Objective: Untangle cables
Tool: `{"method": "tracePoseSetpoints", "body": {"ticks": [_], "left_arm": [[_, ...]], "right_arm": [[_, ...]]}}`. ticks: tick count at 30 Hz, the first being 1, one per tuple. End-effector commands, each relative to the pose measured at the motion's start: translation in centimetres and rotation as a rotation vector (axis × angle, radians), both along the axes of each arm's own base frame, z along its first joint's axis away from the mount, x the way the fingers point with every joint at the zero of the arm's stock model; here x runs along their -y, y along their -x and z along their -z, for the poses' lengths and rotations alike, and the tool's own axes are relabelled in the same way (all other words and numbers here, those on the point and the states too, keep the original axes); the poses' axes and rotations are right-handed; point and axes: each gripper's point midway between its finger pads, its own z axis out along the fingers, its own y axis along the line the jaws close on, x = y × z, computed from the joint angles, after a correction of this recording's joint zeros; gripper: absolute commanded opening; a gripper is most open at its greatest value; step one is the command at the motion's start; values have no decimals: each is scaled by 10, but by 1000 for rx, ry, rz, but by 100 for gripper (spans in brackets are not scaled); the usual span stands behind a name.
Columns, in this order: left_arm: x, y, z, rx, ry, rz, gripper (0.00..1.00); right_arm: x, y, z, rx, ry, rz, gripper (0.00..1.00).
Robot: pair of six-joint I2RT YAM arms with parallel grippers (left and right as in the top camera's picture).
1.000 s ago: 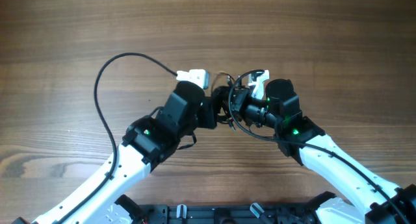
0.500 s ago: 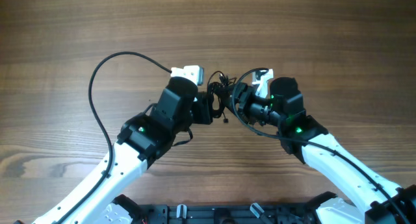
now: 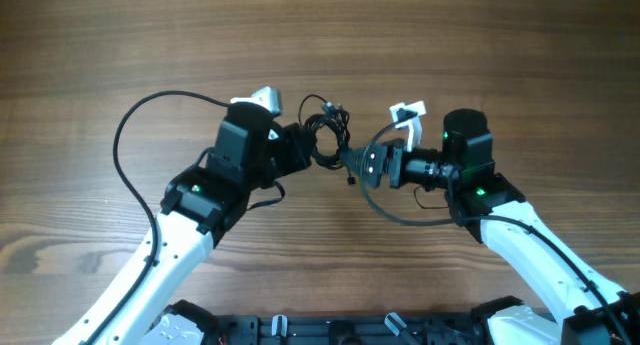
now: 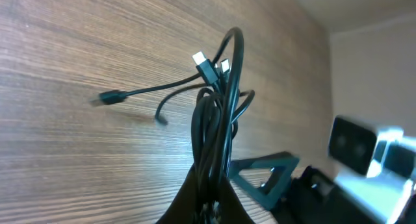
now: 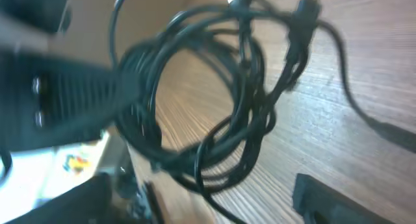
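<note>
Cables (image 3: 326, 137) hang coiled from your left gripper (image 3: 303, 151), which clamps them (plug ends dangling); your right gripper (image 3: 362, 168) stands wide, just beside the coil.

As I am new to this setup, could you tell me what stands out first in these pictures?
The tangled cables, a knot of thin black loops above the middle of the wooden table, catch the eye first, pinched in the shut left gripper. The right gripper faces them, jaws open, holding nothing.
</note>
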Motion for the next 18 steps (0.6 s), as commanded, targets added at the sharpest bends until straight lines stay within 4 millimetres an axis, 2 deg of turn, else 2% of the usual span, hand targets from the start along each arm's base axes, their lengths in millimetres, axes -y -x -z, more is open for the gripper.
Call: {"method": "tracePoseSetpoints", "body": {"ticks": [1, 3, 5, 8, 9, 14, 18], "left_arm": [[-2, -4, -15, -51, 132, -37, 4], [-1, -4, -19, -52, 162, -17, 4], [0, -4, -23, -72, 207, -21, 4], [4, -5, -29, -86, 258, -31, 4], [5, -5, -31, -88, 271, -30, 4], [5, -5, -31, -90, 272, -30, 4], [0, -9, -29, -2, 178, 11, 4]], "right_arm": [[-7, 14, -5, 155, 24, -116, 86], [-9, 16, -3, 151, 26, -124, 79], [-11, 20, -1, 182, 37, -147, 66], [-15, 24, -1, 196, 40, -168, 66], [-17, 25, -1, 198, 40, -173, 62], [-12, 22, 10, 173, 88, -140, 25], [-9, 27, 19, 78, 95, -123, 13]]}}
